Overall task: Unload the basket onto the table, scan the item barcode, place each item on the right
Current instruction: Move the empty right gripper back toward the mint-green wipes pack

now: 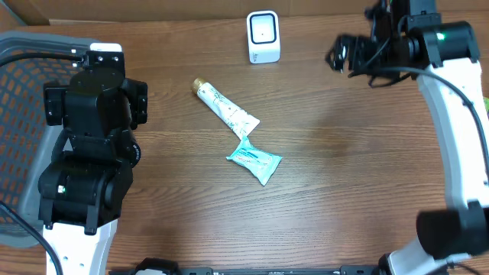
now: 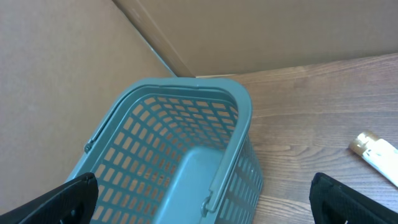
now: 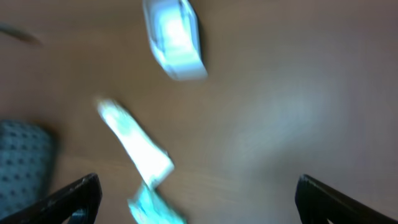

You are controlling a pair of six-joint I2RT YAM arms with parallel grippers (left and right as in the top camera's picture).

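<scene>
No item is held yet. The left jaws are spread fully wide and empty, seen at the bottom corners of the left wrist view above the basket (image 2: 244, 118). The right jaws are likewise wide open with nothing between them, over the far right of the surface (image 1: 359, 176). The step in hand is judged to be the reach for an item.

Two candidates lie near the middle of the surface: a white tube (image 1: 224, 108) with a gold cap, laid diagonally, and a teal packet (image 1: 255, 161) touching the tube's flat end. The scanner (image 1: 263, 36), a small white box, stands at the far edge, well apart from both.

The right arm (image 1: 458, 137) is nearer the scanner, so the pick is probably best made by it. The tube should be taken across its narrow width, near its middle, with the jaws turned square to its diagonal line. Where the barcode sits cannot be told, so the item may have to be turned before it is shown to the scanner's face.

Because the packet touches the tube, care is needed that it is not dragged along. The left arm (image 1: 88, 153) and the basket are placed at the left side, out of the likely path. The right wrist view is blurred, so no fine detail can be read there.
</scene>
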